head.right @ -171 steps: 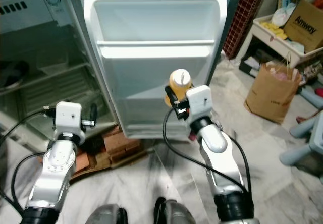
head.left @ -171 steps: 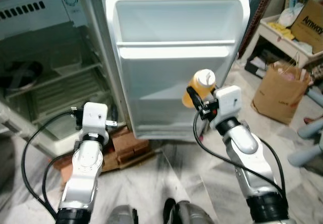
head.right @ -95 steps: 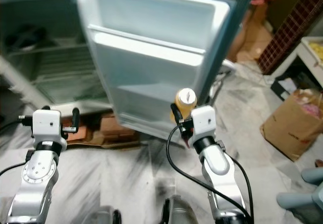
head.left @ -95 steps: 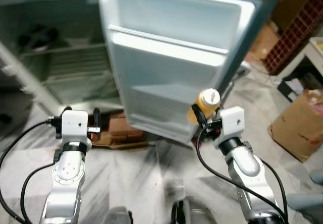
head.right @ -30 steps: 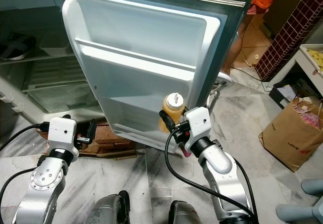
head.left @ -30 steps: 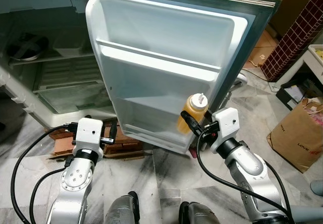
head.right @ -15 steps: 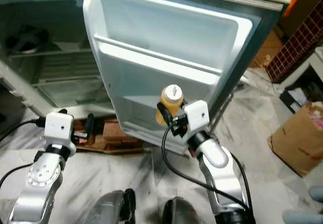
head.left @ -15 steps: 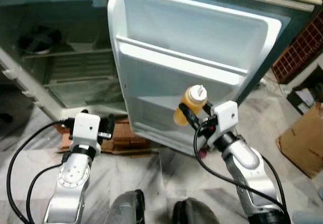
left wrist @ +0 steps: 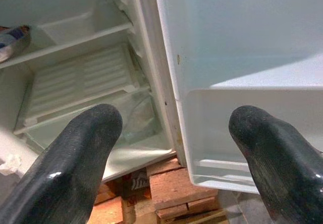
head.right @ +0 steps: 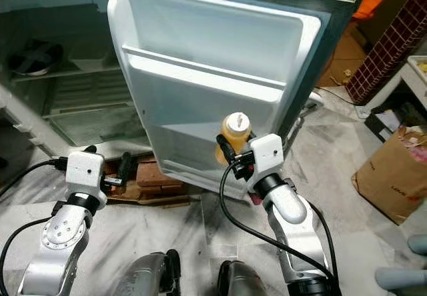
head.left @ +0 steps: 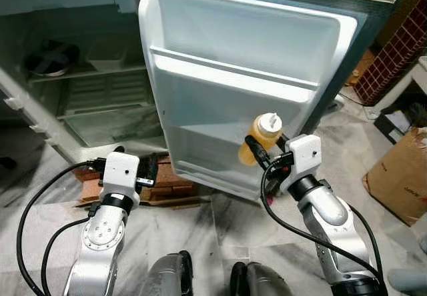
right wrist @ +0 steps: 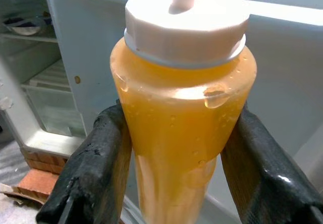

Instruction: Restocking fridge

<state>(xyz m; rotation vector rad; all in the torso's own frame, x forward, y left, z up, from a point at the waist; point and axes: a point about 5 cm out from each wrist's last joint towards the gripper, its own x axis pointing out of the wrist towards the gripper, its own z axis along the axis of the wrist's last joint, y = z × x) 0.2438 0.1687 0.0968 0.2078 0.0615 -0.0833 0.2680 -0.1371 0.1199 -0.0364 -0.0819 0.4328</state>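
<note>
An orange squeeze bottle (head.left: 263, 140) with a white nozzle cap was held upright by the right gripper (head.left: 261, 151), the jaws being clamped on the bottle's middle from both sides. In the right wrist view, the two black fingers (right wrist: 91, 168) were seen pressed against the orange body (right wrist: 181, 128) below the white cap. The bottle was positioned in front of the inner face of the open fridge door (head.left: 227, 63), near the lower door shelf (head.left: 207, 146) and below the upper door shelf (head.left: 233, 76). Whether the bottle was touching the door could not be determined.

The left gripper (head.left: 151, 173) was held low, ahead of the fridge's bottom edge, with its jaws apart and nothing between them. In the left wrist view, the left fingertips (left wrist: 75, 153) were seen wide apart, framing the door's hinge edge and the fridge interior (left wrist: 86, 77).

The fridge cabinet (head.left: 73, 76) stood open on the robot's left, with shelves inside and a dark dish (head.left: 45, 57) on one of them. The fridge was raised on bricks (head.left: 163, 183) set on a marble floor (head.left: 220, 236). A brown paper bag (head.left: 399, 176) stood on the floor to the robot's right.
</note>
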